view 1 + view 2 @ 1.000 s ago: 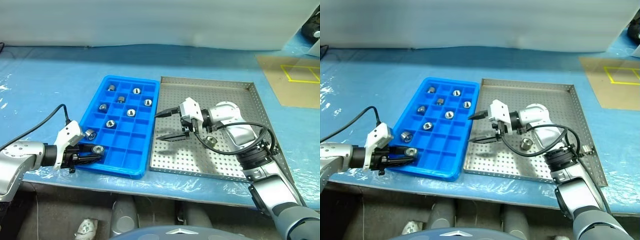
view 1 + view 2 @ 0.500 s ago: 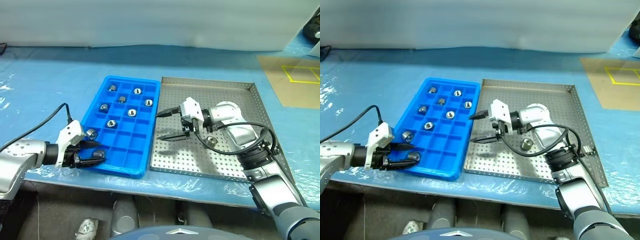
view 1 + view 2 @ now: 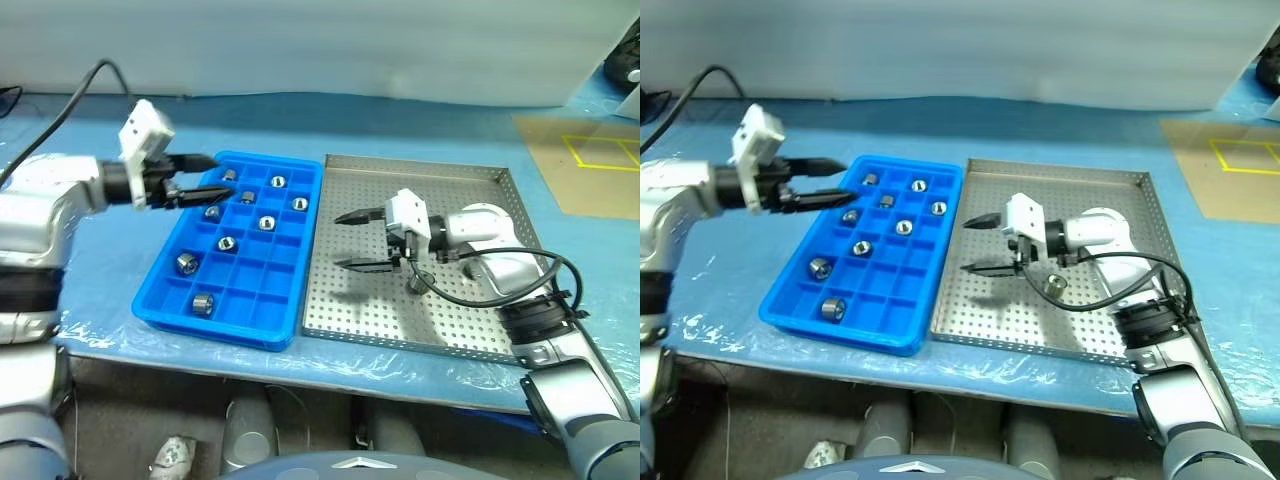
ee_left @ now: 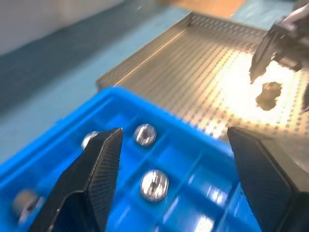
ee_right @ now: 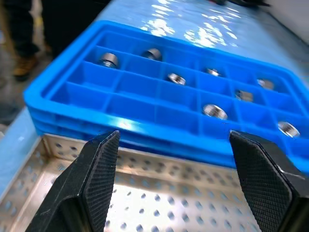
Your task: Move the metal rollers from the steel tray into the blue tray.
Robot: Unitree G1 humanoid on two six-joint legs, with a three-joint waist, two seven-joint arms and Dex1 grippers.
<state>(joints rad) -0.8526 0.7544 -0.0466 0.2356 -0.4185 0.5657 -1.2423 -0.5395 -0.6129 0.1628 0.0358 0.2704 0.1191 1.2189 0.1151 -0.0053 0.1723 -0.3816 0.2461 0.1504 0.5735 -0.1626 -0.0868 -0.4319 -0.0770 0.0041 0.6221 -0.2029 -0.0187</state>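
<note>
Trays lay side by side: steel tray beneath my spread, empty right gripper, blue tray beneath my spread, empty left gripper. One roller remained behind my right fingertips; I judged a centred pinch best.

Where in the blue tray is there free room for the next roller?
The bright blue plastic compartment tray is free down the near part of the column beside the grey perforated steel tray and in the near cells next to it; silvery metal rollers crowd its far end and left side.
</note>
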